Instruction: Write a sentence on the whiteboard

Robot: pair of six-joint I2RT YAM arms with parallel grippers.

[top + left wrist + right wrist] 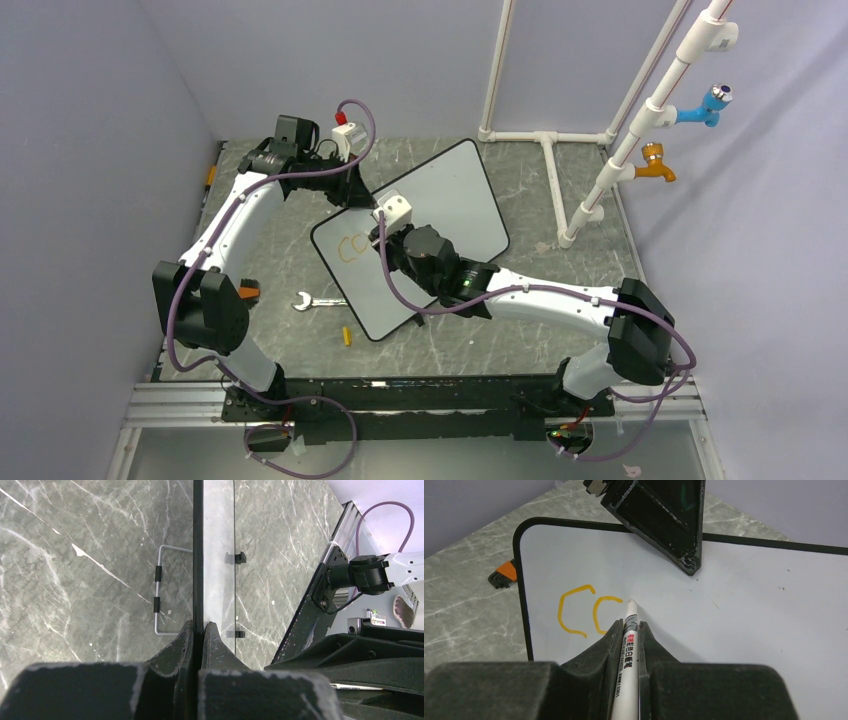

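Observation:
The whiteboard (455, 195) lies tilted across the table's middle, with a thin black rim. Two orange "C" strokes of the sentence (352, 247) sit near its left edge; they also show in the right wrist view (559, 612). My right gripper (385, 232) (628, 625) is shut on a white marker (629, 640), whose tip touches the whiteboard (749, 605) at the upper end of the second stroke. My left gripper (352, 190) (198, 625) is shut on the board's far-left rim (198, 555), seen edge-on. It also shows at the top of the right wrist view (664, 520).
A small wrench (312, 300) and a yellow cap (347, 336) lie on the table left of the board's near corner. An orange-black piece (504, 574) lies off the board's left edge. A white pipe frame (560, 150) with taps stands at the back right.

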